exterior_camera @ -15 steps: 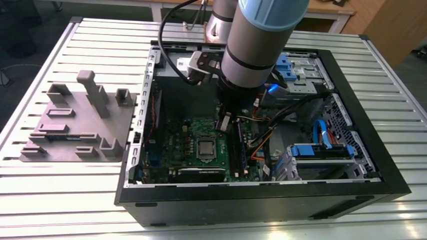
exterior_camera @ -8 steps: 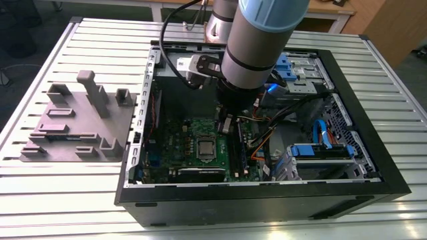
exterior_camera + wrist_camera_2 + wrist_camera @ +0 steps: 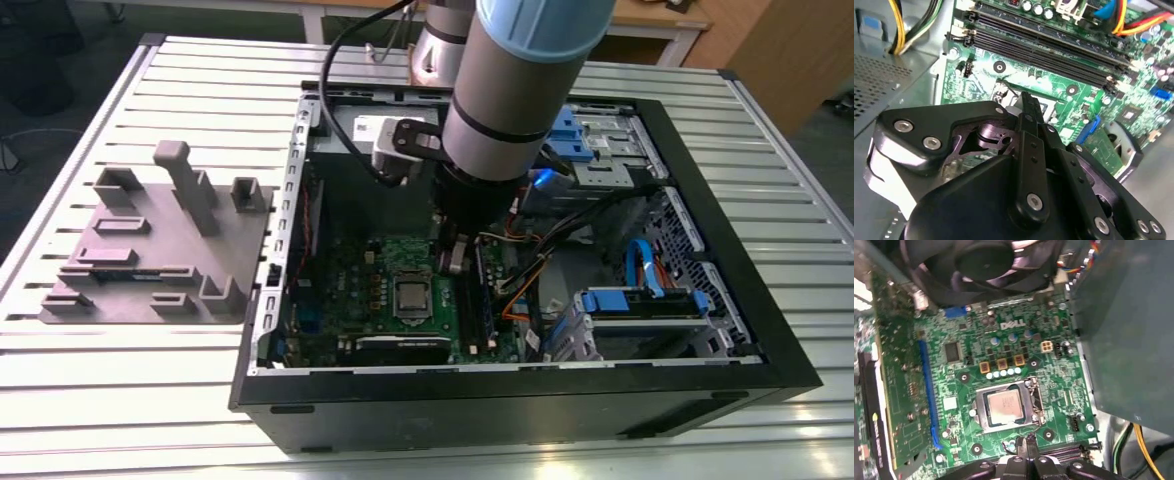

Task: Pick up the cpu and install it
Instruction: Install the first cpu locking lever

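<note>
The cpu [image 3: 414,296] [image 3: 1004,406] lies flat in the motherboard's socket, its silver top framed by the metal socket bracket [image 3: 980,416]. The green motherboard [image 3: 350,285] sits on the floor of the open black computer case [image 3: 534,400]. My gripper [image 3: 458,262] [image 3: 1027,441] [image 3: 1026,99] hangs inside the case just beside the socket, on the side of the memory slots, a little above the board. Its fingers are shut together with nothing between them. In the second wrist view the socket is mostly hidden behind the gripper body.
Black memory slots [image 3: 1044,45] run next to the gripper. A case fan [image 3: 989,260] and an upright expansion card [image 3: 896,365] border the socket. Orange and black cables [image 3: 534,275] and blue drive bays [image 3: 641,300] fill the exterior view's right. A grey parts fixture [image 3: 154,240] stands outside the case.
</note>
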Controlling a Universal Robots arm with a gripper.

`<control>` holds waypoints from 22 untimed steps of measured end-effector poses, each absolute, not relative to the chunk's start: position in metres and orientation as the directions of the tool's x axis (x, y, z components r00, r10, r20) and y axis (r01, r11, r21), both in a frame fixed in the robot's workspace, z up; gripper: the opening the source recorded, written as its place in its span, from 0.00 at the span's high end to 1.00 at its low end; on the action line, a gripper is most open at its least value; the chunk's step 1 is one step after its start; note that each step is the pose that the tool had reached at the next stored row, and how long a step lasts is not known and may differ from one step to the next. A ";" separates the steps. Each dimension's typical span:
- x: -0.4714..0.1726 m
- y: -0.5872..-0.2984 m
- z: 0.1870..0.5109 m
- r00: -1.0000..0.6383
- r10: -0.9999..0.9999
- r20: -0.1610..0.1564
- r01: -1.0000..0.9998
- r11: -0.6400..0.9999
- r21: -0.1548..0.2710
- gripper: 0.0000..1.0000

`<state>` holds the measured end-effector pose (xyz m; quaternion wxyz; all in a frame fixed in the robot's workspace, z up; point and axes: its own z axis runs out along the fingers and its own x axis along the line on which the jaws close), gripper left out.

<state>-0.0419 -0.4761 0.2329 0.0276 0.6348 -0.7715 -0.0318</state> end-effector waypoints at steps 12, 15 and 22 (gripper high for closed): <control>-0.042 -0.480 0.225 -0.079 -0.997 0.002 -0.993 0.079 0.084 0.90; -0.042 -0.482 0.225 -0.065 -0.998 0.002 -0.994 0.065 0.084 0.90; -0.043 -0.486 0.225 -0.058 -0.998 0.014 -0.995 0.059 0.083 0.90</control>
